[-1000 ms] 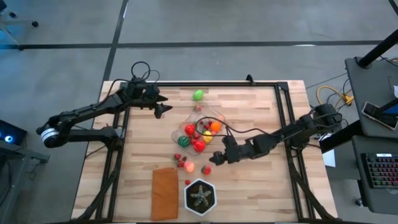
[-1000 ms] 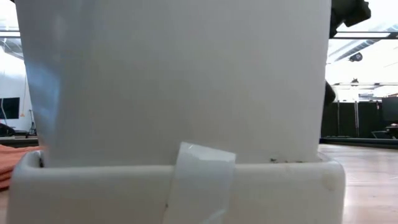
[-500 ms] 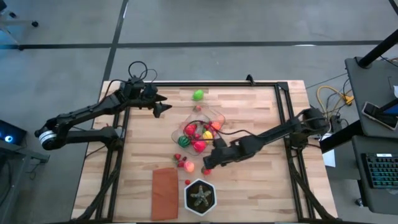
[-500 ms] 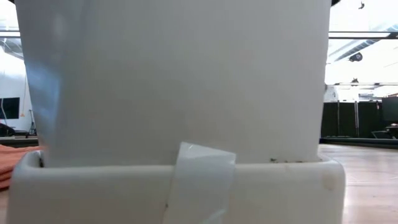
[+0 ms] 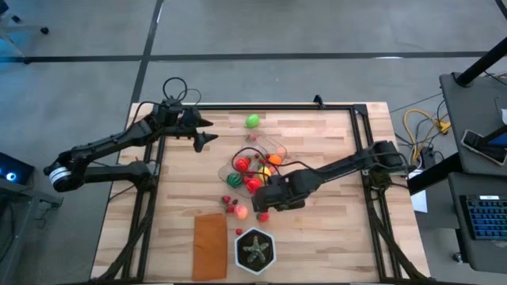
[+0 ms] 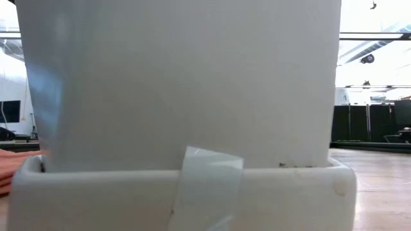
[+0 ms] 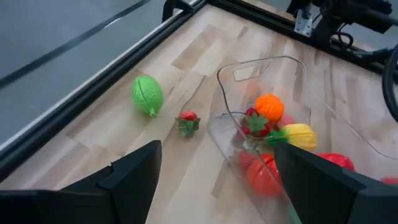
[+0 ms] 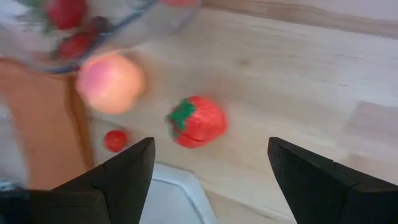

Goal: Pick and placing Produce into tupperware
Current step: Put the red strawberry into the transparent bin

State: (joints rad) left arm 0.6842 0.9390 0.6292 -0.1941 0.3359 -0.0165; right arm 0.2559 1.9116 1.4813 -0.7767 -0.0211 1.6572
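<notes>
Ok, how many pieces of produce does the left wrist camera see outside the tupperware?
2. A green fruit and a small strawberry beside it, both on the table next to the tupperware. Others may lie outside this view.

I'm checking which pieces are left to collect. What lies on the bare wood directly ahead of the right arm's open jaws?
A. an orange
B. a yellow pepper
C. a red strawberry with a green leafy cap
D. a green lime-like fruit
C: the right wrist view shows a red strawberry with a green cap on the wood between the open jaws of the right gripper.
</notes>
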